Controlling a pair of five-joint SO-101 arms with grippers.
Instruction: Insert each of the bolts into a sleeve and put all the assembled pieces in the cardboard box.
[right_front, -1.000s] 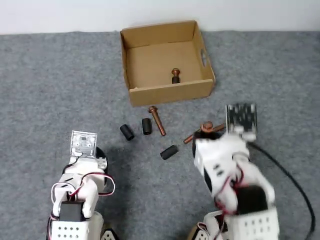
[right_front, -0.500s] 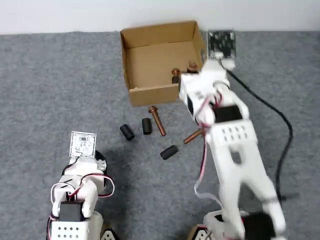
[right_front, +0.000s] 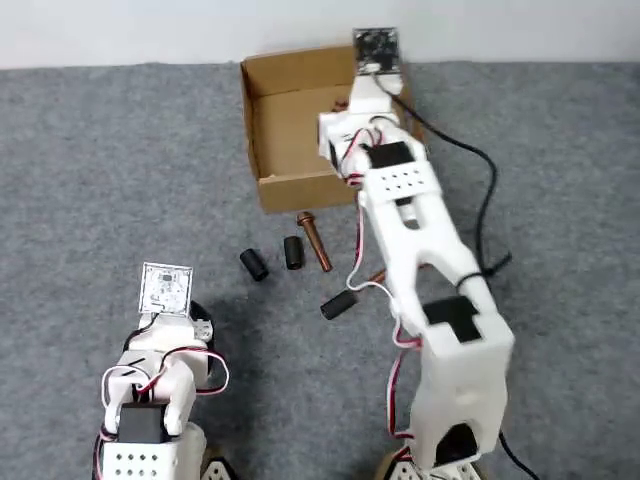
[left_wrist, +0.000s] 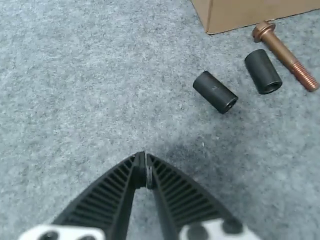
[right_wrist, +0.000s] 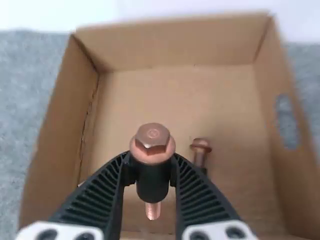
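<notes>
Bolt-and-sleeve piece (right_wrist: 151, 175), copper hex head up and black sleeve round the shank, sits pinched between the fingers of the right gripper (right_wrist: 151, 182), which hangs over the open cardboard box (right_wrist: 175, 40) with the right arm stretched across the box's front wall. A second assembled piece (right_wrist: 201, 150) rests on the box floor just beyond it. Out on the grey carpet (right_front: 120, 180) in front of the box lies a loose bolt (right_front: 313, 240), just beside one black sleeve (right_front: 293, 252), with another sleeve (right_front: 254, 264) near that. A third sleeve (right_front: 338, 305) lies close against the right arm, and a further bolt (right_front: 375, 277) pokes out from under it, mostly hidden. The left gripper (left_wrist: 142, 170) is low over the carpet near its base, fingers pressed together on nothing, apart from the sleeves.
</notes>
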